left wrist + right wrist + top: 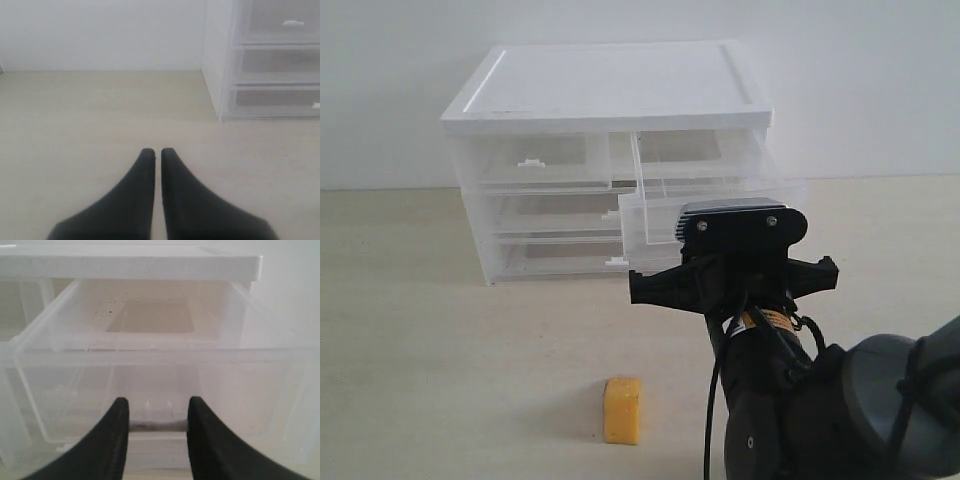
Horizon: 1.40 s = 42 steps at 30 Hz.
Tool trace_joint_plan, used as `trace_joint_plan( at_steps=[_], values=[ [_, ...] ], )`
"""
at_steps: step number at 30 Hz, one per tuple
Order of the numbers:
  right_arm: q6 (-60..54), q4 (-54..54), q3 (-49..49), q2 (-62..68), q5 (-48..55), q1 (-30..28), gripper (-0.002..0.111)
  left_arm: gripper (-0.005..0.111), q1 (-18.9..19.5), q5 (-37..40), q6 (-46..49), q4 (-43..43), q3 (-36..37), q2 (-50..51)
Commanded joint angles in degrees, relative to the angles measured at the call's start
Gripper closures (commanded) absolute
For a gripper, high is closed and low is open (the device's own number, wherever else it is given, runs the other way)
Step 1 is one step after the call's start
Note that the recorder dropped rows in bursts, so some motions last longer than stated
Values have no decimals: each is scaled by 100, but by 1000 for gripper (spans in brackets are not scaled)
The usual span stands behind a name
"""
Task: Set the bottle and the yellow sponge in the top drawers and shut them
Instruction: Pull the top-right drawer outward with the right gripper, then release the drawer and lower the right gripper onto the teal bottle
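Straddling the tab [158,407] of a translucent drawer [60,390], tapered right gripper [158,400] spread (left gripper [158,151] pressed together).

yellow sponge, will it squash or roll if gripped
The yellow sponge looks like soft foam, so it probably squashes under a grip. Its flat-sided block shape likely won't roll. It seems light, so a push may slide it.

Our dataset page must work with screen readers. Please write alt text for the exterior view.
A white-topped clear drawer cabinet stands on a beige table, its top right drawer pulled out and the right arm at that drawer's front. A yellow sponge lies on the table before it; the top left drawer is shut.
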Motion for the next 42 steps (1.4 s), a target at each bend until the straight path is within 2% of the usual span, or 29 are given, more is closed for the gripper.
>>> trace_joint_plan(
  at_steps=[1,3,8,11,15,22,23,25,27,30,31,32,33,38,42],
  values=[
    [-79,261,67,-51,82,4,103,103,26,-2,12,0,21,-17],
    [-79,270,67,-51,82,4,91,103,26,-2,12,0,21,-17],
    [-79,279,67,-51,82,4,47,103,26,-2,12,0,21,-17],
    [-146,330,67,-51,82,4,32,103,26,-2,12,0,21,-17],
    [-637,519,67,-130,344,126,31,103,26,-2,12,0,21,-17],
    [-2192,1355,67,-944,1883,300,31,103,26,-2,12,0,21,-17],
    [-2699,1396,67,-1186,2437,300,32,103,26,-2,12,0,21,-17],
    [-3602,1860,67,-1562,3076,300,43,103,26,-2,12,0,21,-17],
    [-4793,2416,67,-1980,3421,300,61,103,26,-2,12,0,21,-17],
    [-7166,3715,67,-2621,3955,300,100,103,26,-2,12,0,21,-17],
    [-7800,4150,67,-2758,3952,300,108,103,26,-2,12,0,21,-17],
    [-8664,4651,67,-2917,3952,300,108,103,26,-2,12,0,21,-17],
    [-9099,4651,79,-3005,3952,300,108,103,26,-2,12,0,21,-17],
    [-10152,4651,135,-3230,4677,290,108,103,26,-2,12,0,21,-17],
    [-10152,4651,135,-3230,5484,290,108,103,26,-2,12,0,21,-17]
  ],
)
